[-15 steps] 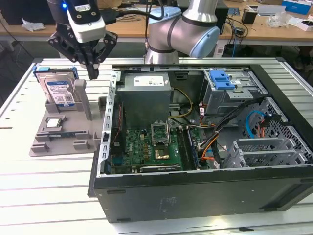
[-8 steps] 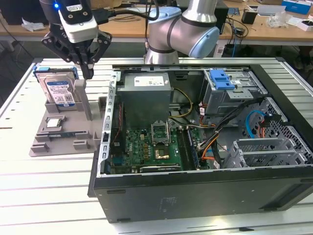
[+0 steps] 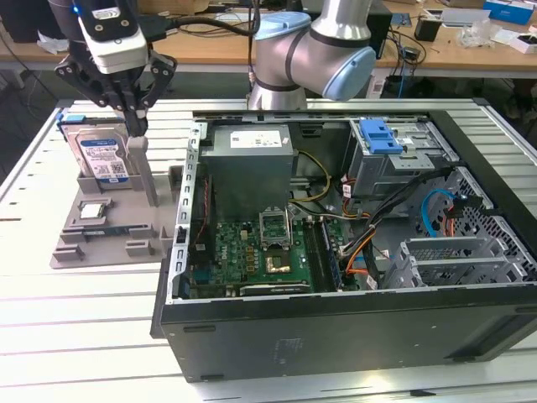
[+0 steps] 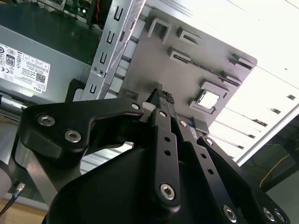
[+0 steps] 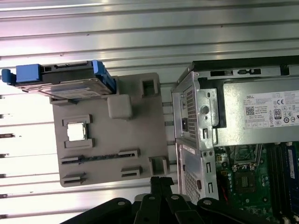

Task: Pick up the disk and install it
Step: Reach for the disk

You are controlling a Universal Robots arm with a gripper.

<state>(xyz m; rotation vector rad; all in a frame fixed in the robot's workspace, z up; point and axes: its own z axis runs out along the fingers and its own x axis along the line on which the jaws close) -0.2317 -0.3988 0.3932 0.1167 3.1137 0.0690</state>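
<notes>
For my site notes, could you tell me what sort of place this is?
Probably a robotics lab bench for computer assembly: an open computer case lies on a slatted metal table, a grey fixture holds the disk, and cluttered wooden desks stand behind.

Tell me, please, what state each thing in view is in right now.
disk, propped on edge in the grey tray, not gripped.
gripper, jaws shut on nothing, above the tray beside the disk.
processor chip, lying flat in its recess in the tray.
computer case, lying on its side with the side panel off.
processor socket, open, no chip seated.
</notes>
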